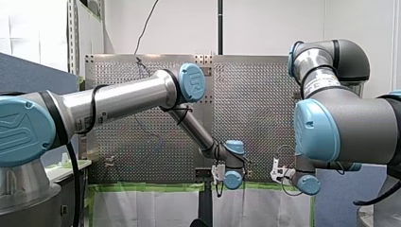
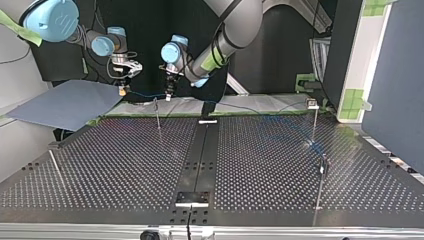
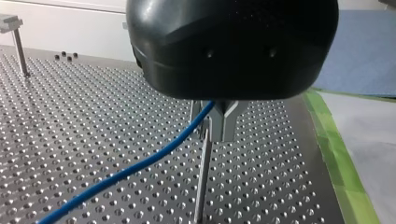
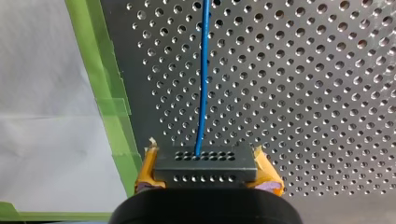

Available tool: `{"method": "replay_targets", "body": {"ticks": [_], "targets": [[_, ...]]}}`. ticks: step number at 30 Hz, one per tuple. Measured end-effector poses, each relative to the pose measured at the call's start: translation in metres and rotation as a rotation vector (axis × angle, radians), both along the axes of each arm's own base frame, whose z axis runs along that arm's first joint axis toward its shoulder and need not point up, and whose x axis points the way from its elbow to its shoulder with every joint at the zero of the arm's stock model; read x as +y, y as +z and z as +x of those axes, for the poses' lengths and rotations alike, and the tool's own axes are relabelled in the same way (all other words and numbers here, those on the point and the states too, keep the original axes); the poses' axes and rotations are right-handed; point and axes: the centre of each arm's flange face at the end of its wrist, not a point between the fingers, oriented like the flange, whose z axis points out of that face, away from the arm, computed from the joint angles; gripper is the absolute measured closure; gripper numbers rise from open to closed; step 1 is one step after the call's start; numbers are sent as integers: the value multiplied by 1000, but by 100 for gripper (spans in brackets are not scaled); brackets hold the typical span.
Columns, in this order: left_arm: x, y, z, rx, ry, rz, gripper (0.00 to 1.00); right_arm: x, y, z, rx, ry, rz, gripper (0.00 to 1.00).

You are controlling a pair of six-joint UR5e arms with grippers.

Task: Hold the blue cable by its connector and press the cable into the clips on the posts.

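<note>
The thin blue cable (image 4: 202, 84) runs from a black connector (image 4: 205, 166). My right gripper (image 4: 208, 179) is shut on that connector with its yellow pads (image 4: 145, 170), just beyond the table's taped edge. In the top view the cable (image 2: 147, 94) stretches from my right gripper (image 2: 122, 91) to my left gripper (image 2: 169, 95), then trails on across the table. My left gripper (image 3: 212, 123) is shut on the cable (image 3: 140, 164), directly above a thin metal post (image 3: 202, 182). Both grippers, left (image 1: 217, 175) and right (image 1: 275, 171), hang at the table's near edge in the front view.
More thin posts stand on the perforated table (image 2: 125, 170): one near the grippers (image 2: 158, 114), two at the top view's right (image 2: 314, 120) (image 2: 321, 172). A blue-grey sheet (image 2: 65, 102) lies beside the table. Green tape (image 4: 109, 107) lines the edge.
</note>
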Motion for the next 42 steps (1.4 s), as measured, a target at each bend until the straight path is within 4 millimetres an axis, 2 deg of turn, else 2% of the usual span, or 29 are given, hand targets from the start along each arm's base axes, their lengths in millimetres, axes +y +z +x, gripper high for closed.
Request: {"method": "replay_targets", "body": {"ticks": [19, 42], "targets": [[10, 7, 22, -8, 39, -1, 100, -10, 4, 1, 28, -5, -25, 100], [20, 8, 38, -12, 55, 2, 100, -17, 6, 3, 25, -5, -36, 100]]}}
